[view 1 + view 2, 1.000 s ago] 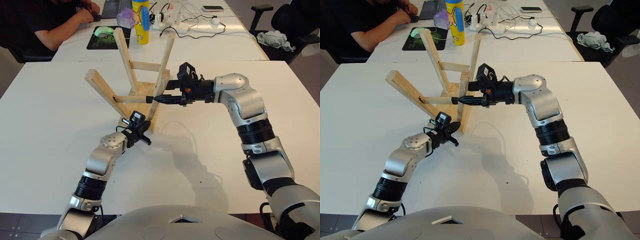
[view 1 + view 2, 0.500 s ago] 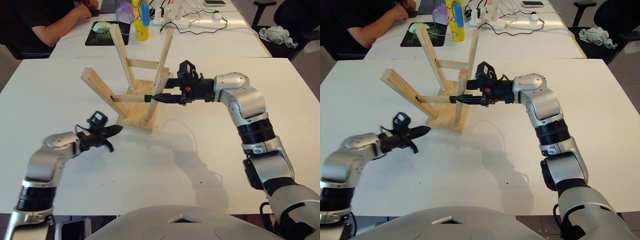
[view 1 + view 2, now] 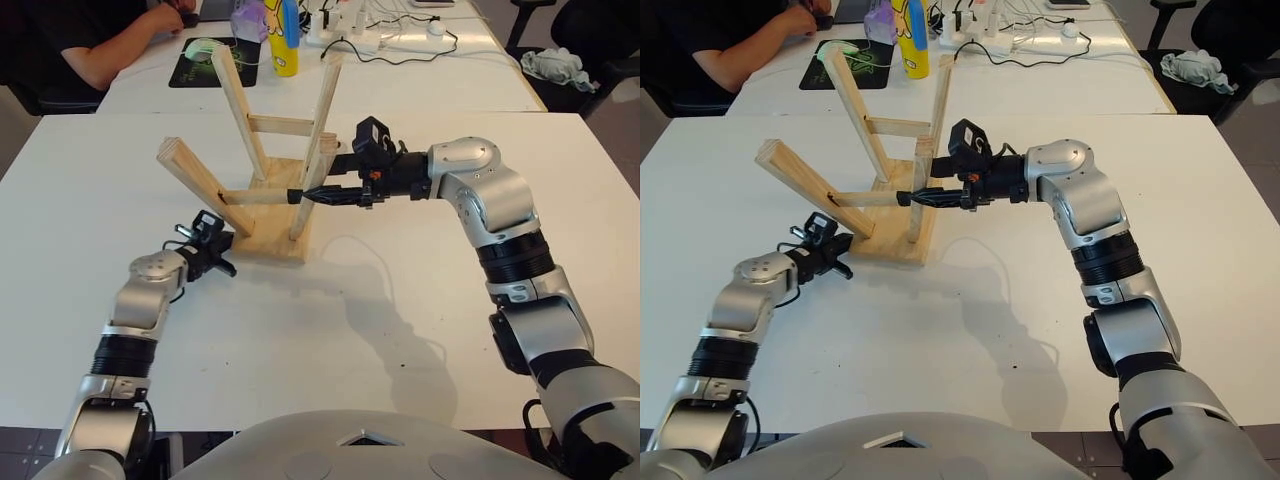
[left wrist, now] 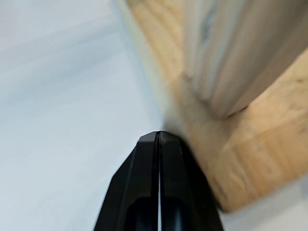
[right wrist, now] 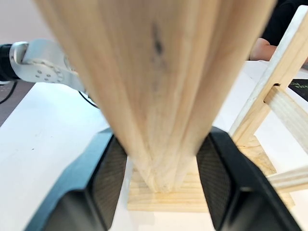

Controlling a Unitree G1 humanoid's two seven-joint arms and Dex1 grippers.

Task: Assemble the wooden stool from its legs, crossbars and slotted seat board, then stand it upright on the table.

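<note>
The wooden stool (image 3: 262, 190) stands upside down, its seat board (image 3: 272, 243) on the white table (image 3: 420, 300) and its legs pointing up, joined by crossbars (image 3: 284, 126). My right gripper (image 3: 303, 195) is shut on the near right leg (image 5: 159, 86), well above the board; its fingers (image 5: 108, 178) press both sides of the wood. My left gripper (image 3: 227, 243) is shut with nothing in it. Its tip (image 4: 158, 135) is at the board's near left corner (image 4: 240, 163), level with the tabletop.
A second table behind carries a yellow bottle (image 3: 285, 45), a dark mouse pad (image 3: 205, 60) and a power strip with cables (image 3: 350, 40); a person sits there. Open white tabletop lies in front of and to the right of the stool.
My left gripper left the seat board's front edge, swung out to the left, and is now back at the board's left corner. The right gripper keeps hold of the leg.
</note>
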